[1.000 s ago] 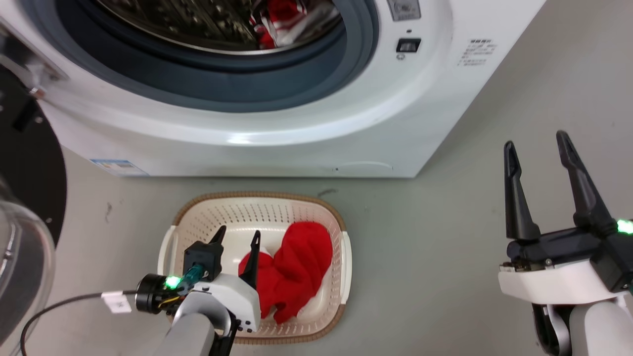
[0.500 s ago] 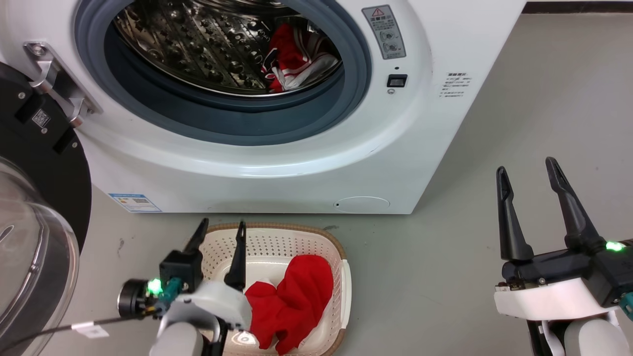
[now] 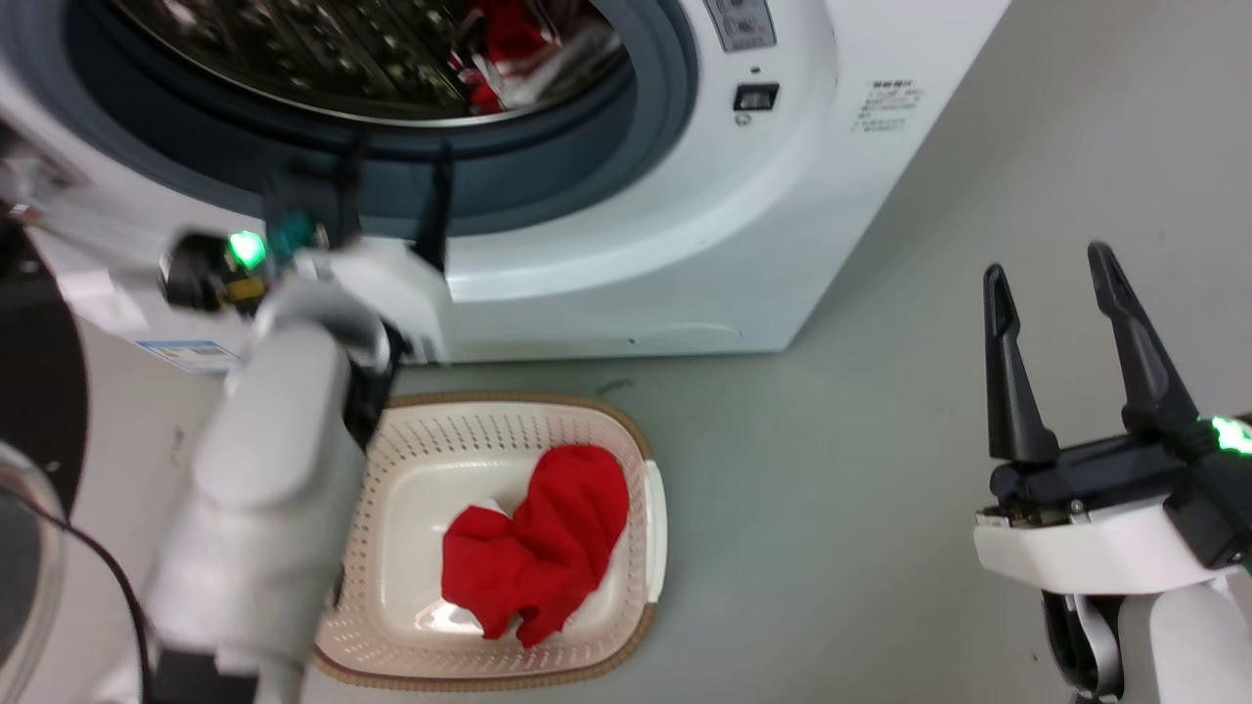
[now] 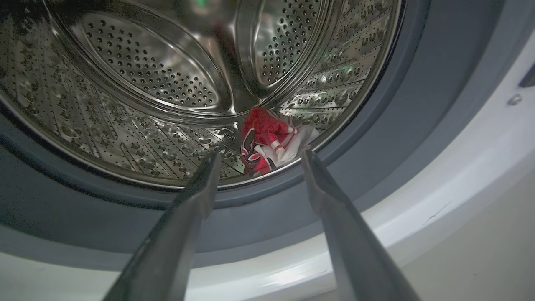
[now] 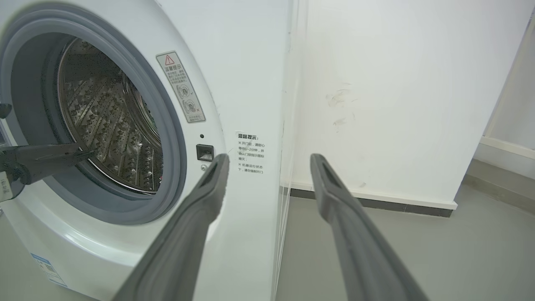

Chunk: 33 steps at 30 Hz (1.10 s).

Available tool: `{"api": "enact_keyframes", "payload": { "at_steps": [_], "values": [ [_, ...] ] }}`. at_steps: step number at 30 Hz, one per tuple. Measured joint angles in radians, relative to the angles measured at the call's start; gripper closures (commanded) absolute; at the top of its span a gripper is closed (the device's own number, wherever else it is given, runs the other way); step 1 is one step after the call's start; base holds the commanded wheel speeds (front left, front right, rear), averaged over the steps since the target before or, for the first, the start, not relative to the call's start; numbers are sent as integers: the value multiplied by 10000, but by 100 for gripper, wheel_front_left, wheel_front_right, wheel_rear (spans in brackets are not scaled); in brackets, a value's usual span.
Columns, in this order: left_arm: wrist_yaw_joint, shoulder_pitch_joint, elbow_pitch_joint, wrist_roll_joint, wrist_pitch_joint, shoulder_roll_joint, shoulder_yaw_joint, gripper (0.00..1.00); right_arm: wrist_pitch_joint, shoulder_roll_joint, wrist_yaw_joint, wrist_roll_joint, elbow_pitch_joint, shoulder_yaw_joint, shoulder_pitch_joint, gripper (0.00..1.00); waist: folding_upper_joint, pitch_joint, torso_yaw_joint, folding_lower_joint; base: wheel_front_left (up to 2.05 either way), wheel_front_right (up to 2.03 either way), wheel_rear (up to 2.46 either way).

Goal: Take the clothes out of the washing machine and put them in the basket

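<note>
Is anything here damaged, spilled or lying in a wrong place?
Nothing serious. The plain red garment lies wholly inside the basket, which stands upright. The wall beside the washing machine carries faint scuff marks.

Bright, even light; head view motion-blurred.

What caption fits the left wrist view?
Open left gripper aimed at the striped red garment lying inside the steel drum.
</note>
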Motion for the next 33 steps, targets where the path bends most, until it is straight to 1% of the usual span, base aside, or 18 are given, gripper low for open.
{"api": "enact_keyframes", "payload": {
  "at_steps": [1,9,14,18,20,21,24,26,27,33],
  "values": [
    [-173,-1206,840,50,424,205,-123,0,0,2,0,63,-48,61,-258,0,0,430,-196,1,0,0,0],
    [-468,-4063,2627,19,1716,625,-474,0,0,-2,0,382,-180,92,-816,0,-1,1681,-762,2,0,0,0],
    [-558,-5437,3469,-426,2805,809,-654,0,0,-2,-2,593,-278,111,-1155,0,0,2439,-1142,3,0,0,0],
    [-568,-6282,3756,-965,3609,886,-1120,0,0,-2,-2,706,-316,86,-1342,0,0,2976,-1424,3,0,0,0],
    [-568,-6659,3866,-1398,4050,984,-1233,0,0,-2,0,767,-345,107,-1408,0,0,3219,-1555,3,0,0,0],
    [-568,-6847,3916,-1567,4215,1066,-1279,0,0,-2,0,777,-351,127,-1439,0,0,3329,-1619,3,0,0,0],
    [-568,-7333,4033,-1607,4658,1398,-1687,0,0,-4,0,907,-403,140,-1592,0,-1,3652,-1802,3,0,0,0],
    [-568,-7521,4180,-1918,4964,1494,-1714,0,0,-2,0,1028,-418,130,-1635,0,0,3850,-1908,2,0,0,0],
    [-568,-7733,4334,-2067,5275,1678,-1916,0,0,-4,0,1112,-454,130,-1722,0,0,4104,-2057,3,0,0,0],
    [-566,-8058,4454,-2261,5279,1900,-2186,0,0,-2,-2,1200,-468,77,-1750,0,0,4448,-2202,2,0,0,0]
  ]
}}
